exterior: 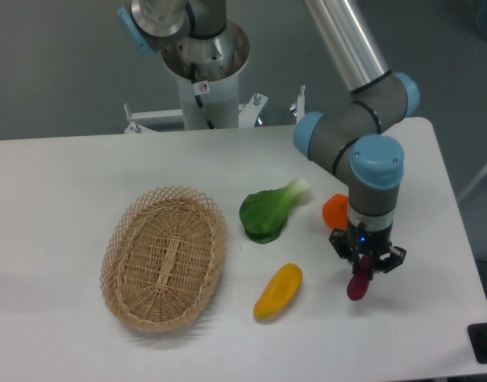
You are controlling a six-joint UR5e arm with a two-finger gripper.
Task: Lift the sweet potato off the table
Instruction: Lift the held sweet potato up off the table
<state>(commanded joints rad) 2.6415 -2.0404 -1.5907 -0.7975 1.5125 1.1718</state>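
the sweet potato (pixel 356 286) is a small, slim, dark purple-magenta piece with a tapered lower end, hanging nearly upright with only its lower part showing below the fingers; whether its tip touches the white bench (pixel 60 191) or sits just above it cannot be told. taking the sweet potato as landmark and going left to right: far to its left lies an oval wicker basket (pixel 165 257), open side up, on the bench; nearer, up and to the left of the sweet potato, a green leafy vegetable (pixel 269 210) with a pale stalk lies flat; just left of the sweet potato and a little lower than the leafy one, a yellow-orange oblong vegetable (pixel 278 291) lies slanted on the bench, larger than the sweet potato and apart from it. a round orange fruit (pixel 336 211) sits just above and slightly left of the sweet potato, partly hidden by the arm. the gripper (pixel 364 267) points straight down directly over the sweet potato, its dark fingers drawn in close around the upper end and holding it. the arm rises from the gripper through a grey wrist with blue caps, bends at a joint above, and a silver tube runs up and to the left out of view.
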